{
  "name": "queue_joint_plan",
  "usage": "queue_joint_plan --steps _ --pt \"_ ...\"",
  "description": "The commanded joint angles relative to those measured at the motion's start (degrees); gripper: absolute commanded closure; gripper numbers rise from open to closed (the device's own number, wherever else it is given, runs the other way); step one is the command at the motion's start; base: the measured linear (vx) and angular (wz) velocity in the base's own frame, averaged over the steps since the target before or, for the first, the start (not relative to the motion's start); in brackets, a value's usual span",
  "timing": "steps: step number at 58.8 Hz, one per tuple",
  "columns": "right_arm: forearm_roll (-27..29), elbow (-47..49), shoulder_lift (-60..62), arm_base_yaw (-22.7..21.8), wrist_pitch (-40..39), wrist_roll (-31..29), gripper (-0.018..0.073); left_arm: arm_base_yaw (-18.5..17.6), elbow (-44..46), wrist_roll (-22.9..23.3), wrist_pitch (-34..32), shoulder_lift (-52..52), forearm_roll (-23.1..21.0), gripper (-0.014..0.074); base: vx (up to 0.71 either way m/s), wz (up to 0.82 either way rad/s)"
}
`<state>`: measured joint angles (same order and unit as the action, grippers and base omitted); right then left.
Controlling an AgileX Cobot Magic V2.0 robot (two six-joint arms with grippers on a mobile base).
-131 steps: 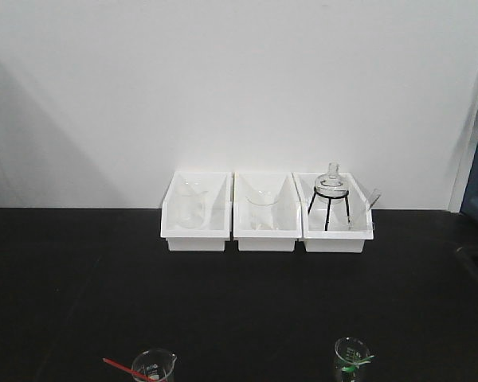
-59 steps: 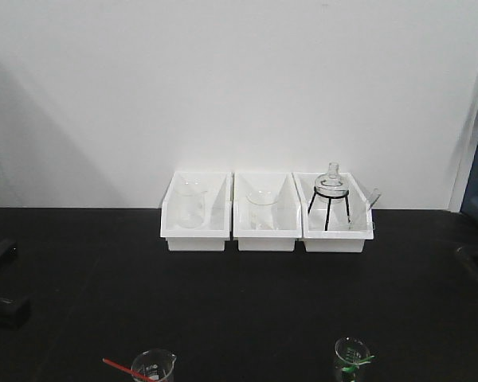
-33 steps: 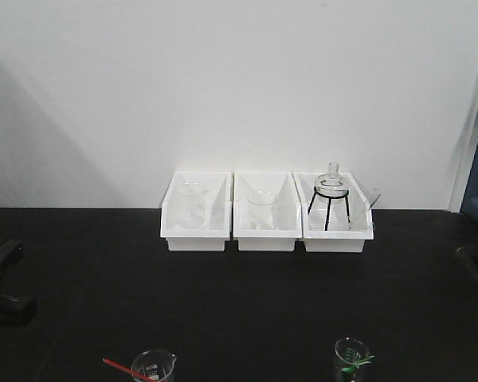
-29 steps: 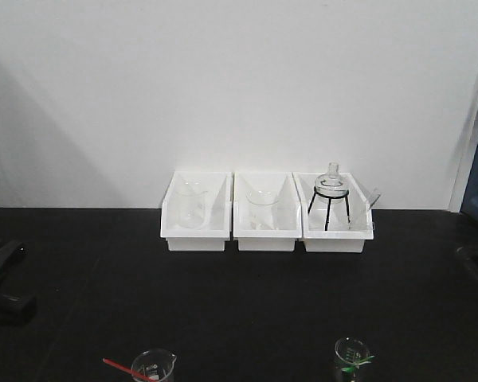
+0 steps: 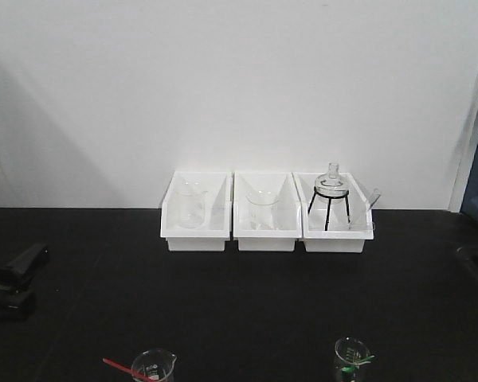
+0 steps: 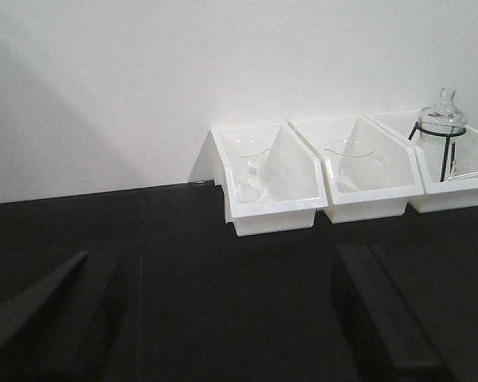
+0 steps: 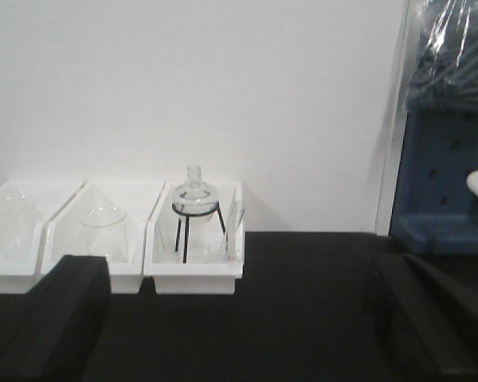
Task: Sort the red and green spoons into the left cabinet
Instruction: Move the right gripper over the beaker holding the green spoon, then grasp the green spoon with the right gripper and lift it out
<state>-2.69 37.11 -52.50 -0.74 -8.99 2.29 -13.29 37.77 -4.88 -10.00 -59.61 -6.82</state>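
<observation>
Beyond our left gripper (image 6: 213,259), against the white wall, three white bins stand side by side on the black table (image 5: 239,302). The left bin (image 6: 267,191) and the middle bin (image 6: 366,171) each hold clear glassware, and the right bin (image 6: 454,175) holds a black tripod (image 5: 329,208) carrying a round flask (image 5: 332,181). Our left gripper's fingers (image 6: 40,314) are spread wide with nothing between them.

From the front we see this gripper low at the table's left edge. The red spoon (image 5: 121,368) lies to its right and nearer the camera, well apart from it. The spoon's bowl end rests in a small beaker (image 5: 155,368), and its handle slants out over the rim toward the gripper's side. Farther right again, the green spoon (image 5: 354,364) sits in a second beaker (image 5: 350,350). It is small and blurred, so we can only say it seems to lean across the rim.

Our right gripper (image 7: 237,270) also has its fingers (image 7: 60,318) held wide apart and empty. It faces the right bin, with a blue cupboard (image 7: 446,183) off to its right. We cannot tell how far the green spoon lies from this gripper.
</observation>
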Motion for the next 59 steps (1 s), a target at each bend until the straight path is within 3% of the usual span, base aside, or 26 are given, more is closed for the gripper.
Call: queue_joint_plan --steps 1,7,17,36,59 --pt "-5.57 -2.42 0.17 -0.27 -13.39 1.03 -0.0109 0.14 2.10 1.86 -4.39 0.76 -0.35 -0.0032 0.00 0.00" --pt "-12.85 -10.57 -0.05 -0.27 -27.22 5.42 -0.0066 0.14 2.10 2.29 -4.39 0.76 -0.35 -0.0008 0.00 0.00" --pt "-20.12 -21.86 -6.20 -0.27 -42.14 10.99 0.0013 0.14 2.10 2.29 -4.39 0.76 -0.35 0.0028 0.00 0.00" --pt "-20.45 -26.78 -31.31 -0.27 -67.91 10.78 0.0068 0.14 2.10 2.29 -4.39 0.76 -0.35 0.0043 0.00 0.00" --pt "-26.05 -17.67 -46.83 -0.27 -67.83 9.91 0.0068 0.14 2.10 2.23 -4.39 0.76 -0.30 0.0043 0.00 0.00"
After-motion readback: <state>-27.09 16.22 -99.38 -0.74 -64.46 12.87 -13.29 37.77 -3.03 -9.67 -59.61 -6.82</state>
